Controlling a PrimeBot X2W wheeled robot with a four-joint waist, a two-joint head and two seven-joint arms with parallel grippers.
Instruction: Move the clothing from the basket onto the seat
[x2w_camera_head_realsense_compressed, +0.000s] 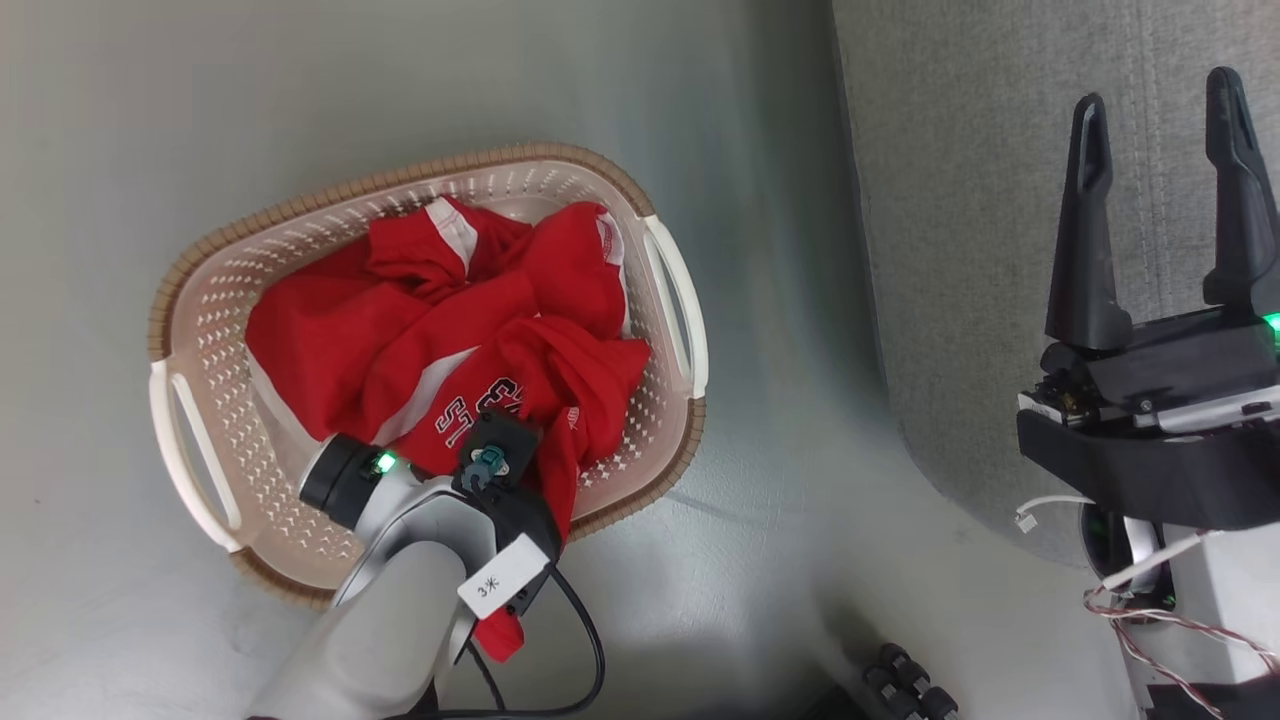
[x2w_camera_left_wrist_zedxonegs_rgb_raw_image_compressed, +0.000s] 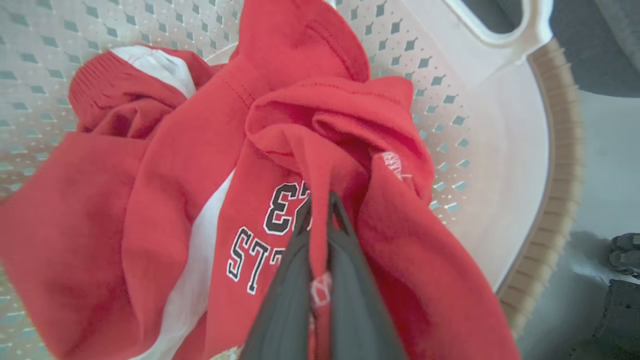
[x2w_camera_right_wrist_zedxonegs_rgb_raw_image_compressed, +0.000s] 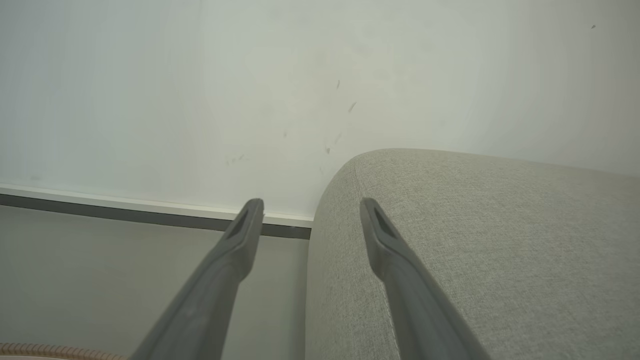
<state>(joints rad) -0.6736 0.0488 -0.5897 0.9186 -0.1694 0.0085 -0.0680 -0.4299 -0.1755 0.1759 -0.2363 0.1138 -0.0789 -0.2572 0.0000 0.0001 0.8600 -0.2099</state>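
L tool clamps clothing in basket, R tool spread wide.

From here I see a smooth, pale grey floor. The basket sits on it, left of the seat, with a strip of bare floor between them. Small dark ribbed pieces lie near my base; I can't identify them.

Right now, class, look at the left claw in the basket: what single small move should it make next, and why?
Probably lift straight up. The left claw is shut on a fold of the red clothing, which lies in the basket; raising it should clear the rim before swinging toward the seat.
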